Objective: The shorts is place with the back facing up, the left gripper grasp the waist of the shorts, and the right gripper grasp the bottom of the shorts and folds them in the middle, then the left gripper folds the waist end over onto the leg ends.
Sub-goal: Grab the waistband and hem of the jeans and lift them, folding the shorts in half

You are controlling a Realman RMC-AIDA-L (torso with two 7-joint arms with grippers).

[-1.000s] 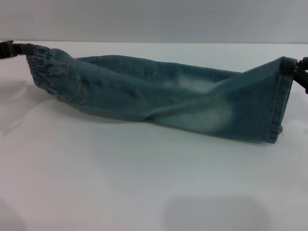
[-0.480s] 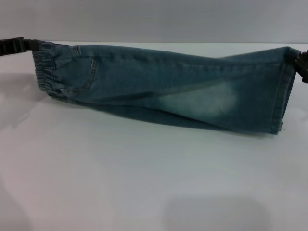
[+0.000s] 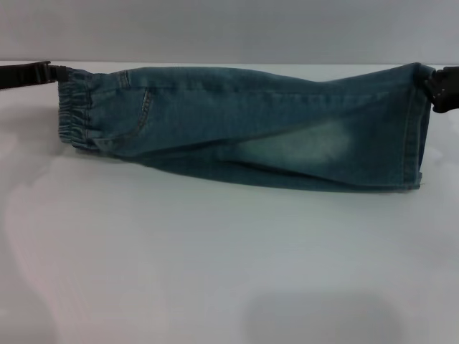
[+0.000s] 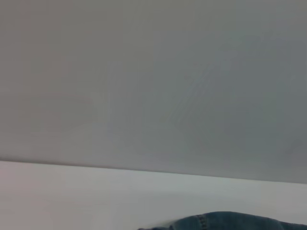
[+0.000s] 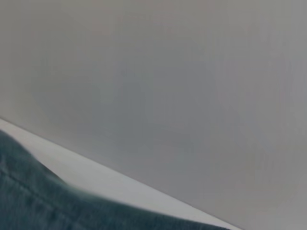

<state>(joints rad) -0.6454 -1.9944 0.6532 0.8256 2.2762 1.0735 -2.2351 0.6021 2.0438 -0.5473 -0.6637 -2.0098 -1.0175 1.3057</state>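
The faded blue denim shorts (image 3: 244, 125) hang stretched across the head view, folded lengthwise, lower edge touching the white table (image 3: 215, 265). The ruffled elastic waist (image 3: 72, 107) is at the left, and my left gripper (image 3: 51, 73) is shut on its top corner. The straight stitched bottom of the shorts (image 3: 414, 129) is at the right, where my right gripper (image 3: 433, 89) is shut on the upper corner. A front pocket (image 3: 133, 107) faces me. Each wrist view shows only a strip of denim (image 4: 230, 222) (image 5: 43, 201) against table and wall.
The white table runs back to a grey wall (image 3: 229, 29). A soft shadow lies on the table near the front edge (image 3: 323, 319).
Both grippers have raised and pulled the shorts taut. The fold has straightened, the sagging middle has lifted, and the front pocket has turned into view.
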